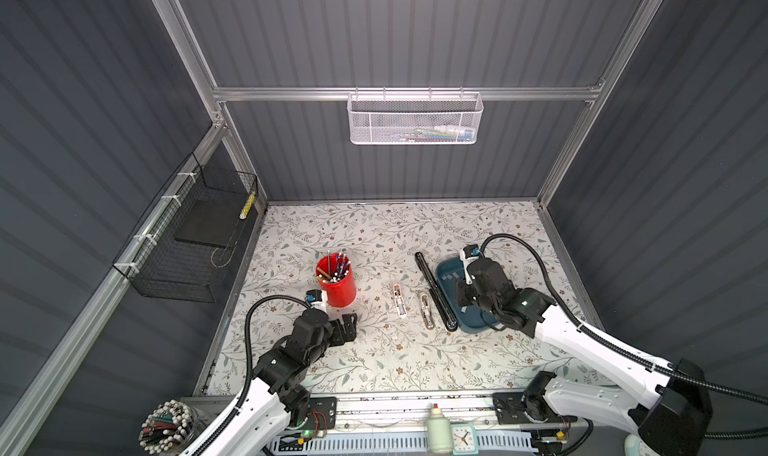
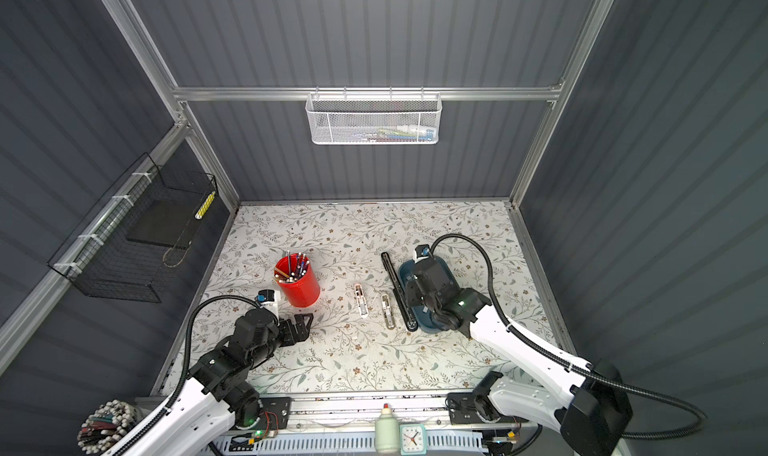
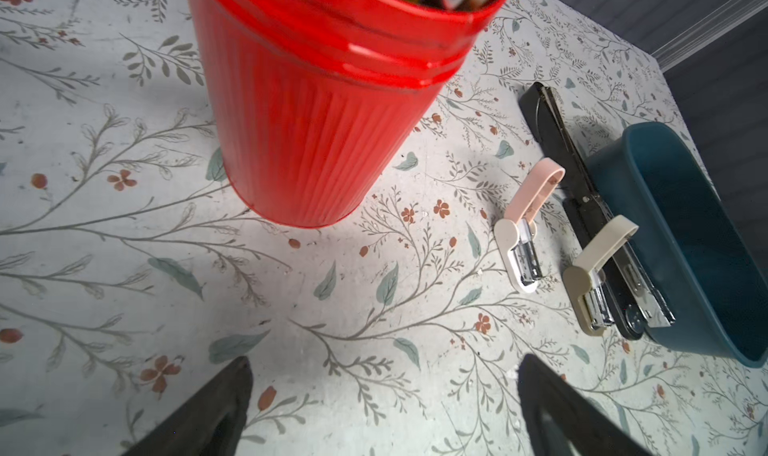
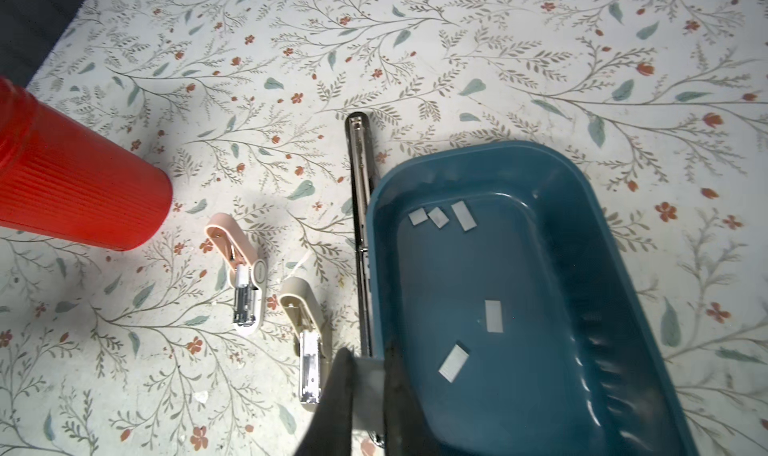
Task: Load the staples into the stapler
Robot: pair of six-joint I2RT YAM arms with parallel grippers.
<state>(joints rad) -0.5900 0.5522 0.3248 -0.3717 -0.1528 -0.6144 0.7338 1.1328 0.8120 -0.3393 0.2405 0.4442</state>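
Here the right gripper (image 4: 368,360) pinches one staple strip (image 4: 368,387) by the black stapler (image 4: 358,175), other staples (image 4: 493,316) lie in the blue tray (image 4: 540,267), and the left gripper (image 3: 384,362) hangs wide open.

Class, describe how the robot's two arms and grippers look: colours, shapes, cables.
The left arm and right arm have white shells with black joints. A black ribbed cable loops along each. The left gripper and right gripper have dark tapering fingers.

Staples (image 4: 493,316) lay in the tray (image 4: 561,246), the stapler (image 1: 434,292) just left of it, small staplers (image 1: 400,295) and cup (image 1: 338,288) farther left.
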